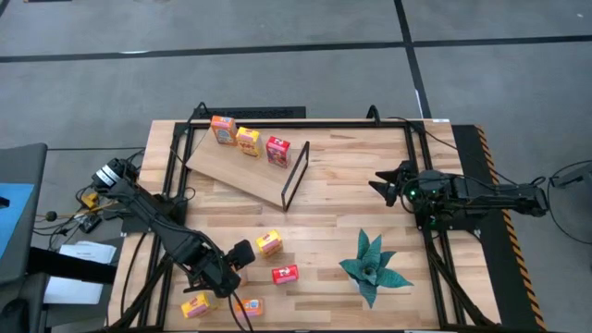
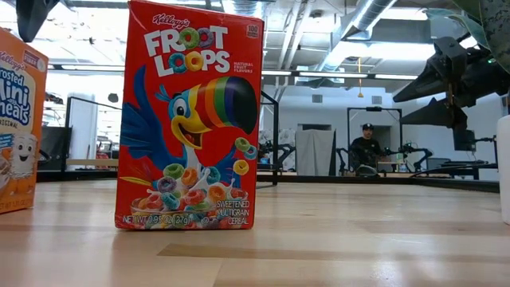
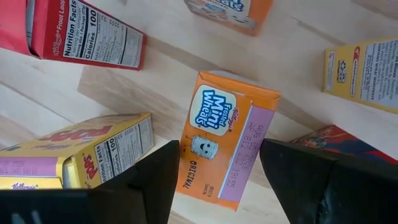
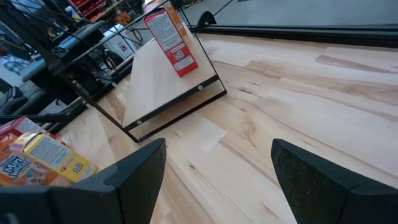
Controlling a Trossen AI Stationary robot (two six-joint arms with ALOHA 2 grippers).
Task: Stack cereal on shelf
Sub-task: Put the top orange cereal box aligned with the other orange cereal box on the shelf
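- Behind the slatted wooden worktop we see a grey floor from above and, in the low view, a workshop room where a person sits far off at a desk.
- Our left claw hangs directly over a Frosted Mini Wheats box standing upright; its jaws stand apart, one to either side of the box, holding nothing that we can see.
- Our right claw waits released and empty, well apart from the loose boxes, looking across bare worktop toward the shelf.
- On the shelf, far from the left claw, three boxes already stand in a row: an orange box, a yellow box and a red box.
- Loose cereal crowds the left claw: a yellow Corn Pops box just beside one finger, a red Froot Loops box a little beyond, and another yellow box off the other side.
- We judge the main risk to be a finger coming down on the Corn Pops box, or on the red box edge near the other finger, and shoving the neighbours instead of straddling the target.
- A light cardboard box standing upright may also skid or twist when the jaws close, so we could lift it crooked.
- Toward the right claw's side lies a green plant-like decoration, which we think is clear of a straight carry to the shelf.
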